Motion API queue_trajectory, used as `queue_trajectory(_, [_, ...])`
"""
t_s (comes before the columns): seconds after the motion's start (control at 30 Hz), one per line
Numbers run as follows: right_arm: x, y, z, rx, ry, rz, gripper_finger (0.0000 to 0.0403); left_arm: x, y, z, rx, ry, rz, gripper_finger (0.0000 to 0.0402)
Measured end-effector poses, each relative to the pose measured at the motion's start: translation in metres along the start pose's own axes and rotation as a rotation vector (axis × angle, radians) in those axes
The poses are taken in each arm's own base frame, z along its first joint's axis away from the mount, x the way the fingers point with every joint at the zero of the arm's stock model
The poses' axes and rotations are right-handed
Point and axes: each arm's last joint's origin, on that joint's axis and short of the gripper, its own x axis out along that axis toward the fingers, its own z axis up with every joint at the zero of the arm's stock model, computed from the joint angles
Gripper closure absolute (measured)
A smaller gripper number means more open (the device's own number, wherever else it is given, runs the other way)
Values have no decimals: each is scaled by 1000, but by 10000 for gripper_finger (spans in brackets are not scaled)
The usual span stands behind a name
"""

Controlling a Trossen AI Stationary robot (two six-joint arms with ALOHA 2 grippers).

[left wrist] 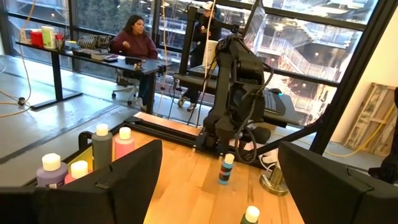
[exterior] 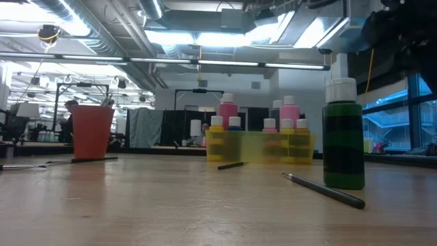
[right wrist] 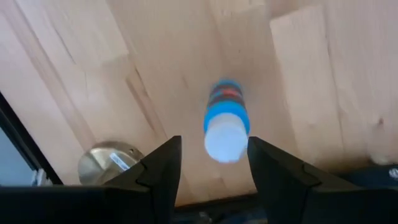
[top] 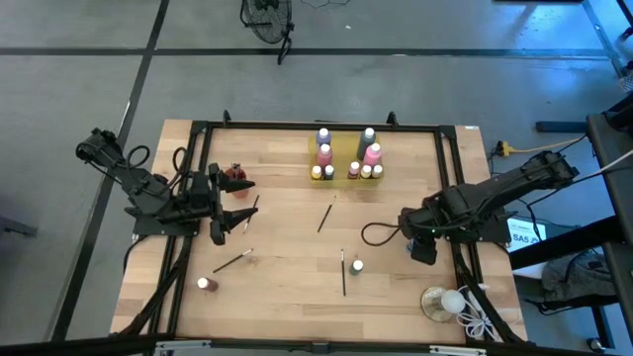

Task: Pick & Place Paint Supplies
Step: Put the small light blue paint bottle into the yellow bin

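Two dark arms over a pale wooden counter, viewed from overhead. Near the back edge, a yellow tray packed with white-capped paint bottles in pink, purple, grey and yellow. To the left of the tray, toward the left arm, a red cup. Left jaws just in front of that cup, spread wide and empty.

In front of the tray, four thin dark paintbrushes loose on the wood: one near the tray, one farther forward, two forward and off toward the left arm's side. Just beside the farther brush, a green bottle standing upright. Forward and far to the left of the tray, a tiny bottle alone.

Forward and to the right of the tray, the right arm bent low. Right jaws pointing down over a blue bottle with a white cap, parted, the bottle framed between them, no firm contact visible. Farther forward from the tray on that same side, a round metal base with a white ball and cord.
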Motion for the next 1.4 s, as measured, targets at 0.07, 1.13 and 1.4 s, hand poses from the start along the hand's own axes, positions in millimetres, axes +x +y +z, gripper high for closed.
queue_trajectory(0.07, [-1,0,-1,2,16,-6,215,0,0,0,3,2,0,84])
queue_trajectory(1.13, [26,-8,-3,7,8,-35,200,0,-2,-3,17,35,-72,84])
queue_trajectory(1.4, [33,-6,0,-6,33,-70,204,0,-2,-3,17,35,-72,84])
